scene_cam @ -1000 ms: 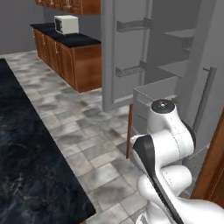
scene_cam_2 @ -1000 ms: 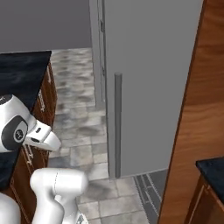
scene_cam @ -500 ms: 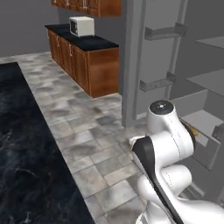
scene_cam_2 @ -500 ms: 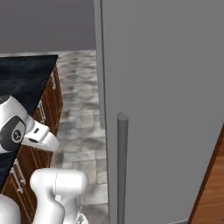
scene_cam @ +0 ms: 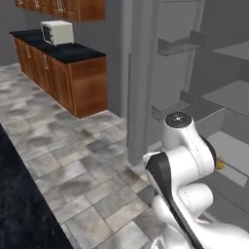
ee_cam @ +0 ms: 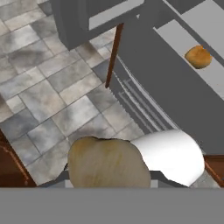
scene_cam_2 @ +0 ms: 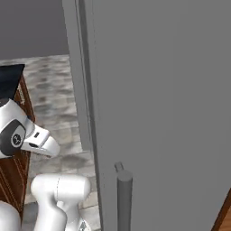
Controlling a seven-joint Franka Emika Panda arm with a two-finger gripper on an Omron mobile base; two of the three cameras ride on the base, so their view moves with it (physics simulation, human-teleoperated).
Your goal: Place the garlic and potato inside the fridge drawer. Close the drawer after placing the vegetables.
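While the garlic (ee_cam: pixel 107 162) sits at the bottom of the hand view, bulging just where the finger tips would rise, the tips themselves are hidden behind it. Judgement: the gripper is pinching the garlic, jaws partly spread around it; direct contact cannot be confirmed from the pictures.

Landmark: the fridge drawer (ee_cam: pixel 183 92). It stands pulled out from the fridge, open at the top. The potato (ee_cam: pixel 198 57) already lies inside it, on the pale floor of the drawer, close behind its front wall. The garlic hangs outside the drawer, over the tiled floor (ee_cam: pixel 52 87) on the near side of the drawer's front wall. In the left base view a sliver of orange, probably the potato (scene_cam: pixel 220 164), shows past the arm's elbow.

Step in hand, as I read it: carry the garlic over the drawer and drop it.
- Clear the drawer's front wall with height to spare before crossing.
- Release only once the bulb is over the pale floor, apart from the potato, and low, so it does not bounce out.
- Then withdraw upward before pushing the front shut.

Materials and shapes:
- Garlic: lumpy, rounded, matte beige-olive, lobed outline.
- Potato: smooth oval, golden-orange, faintly mottled.
- Drawer: flat matte grey panels, boxy, sharp edges.
- Floor: grey marbled square tiles, dark grout.
- Fridge door (scene_cam_2: pixel 171 113): plain grey slab with round bar handle (scene_cam_2: pixel 124 198).
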